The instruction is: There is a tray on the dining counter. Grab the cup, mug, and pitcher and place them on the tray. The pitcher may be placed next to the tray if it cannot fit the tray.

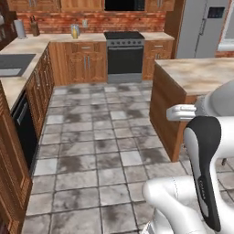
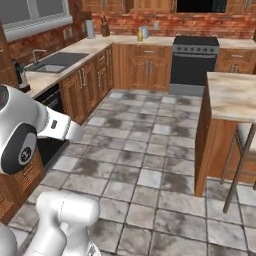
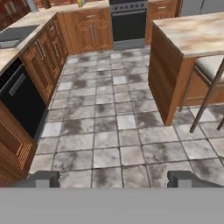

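Pitcher (image 1: 74, 31) and gripper are well apart, and that gap is what the coming move turns on. The gripper (image 3: 116, 179) hangs over the tiled floor (image 3: 109, 131) with its jaws spread wide and nothing between them, the two dark tips (image 3: 43, 178) standing far apart at the bottom of the hand view.

Outward from there, bare floor runs ahead at 12 o'clock to the black range (image 3: 128, 19). At about 2 o'clock the near corner of the dining counter (image 3: 197, 33) stands close by, with a stool (image 3: 210, 65) tucked beside it at 3 o'clock. At about 11 o'clock, across the whole floor, the kitchen counter (image 1: 64, 40) runs along the back wall, and the pitcher stands on it just left of the range. It reads as a small mustard-yellow shape that seems upright, its long axis vertical. It is too small to make out the neck.

Judging from this, the reach is far too long for the arm alone. The base probably has to drive toward 11 o'clock first, then the open gripper can come in level at the pitcher's body.
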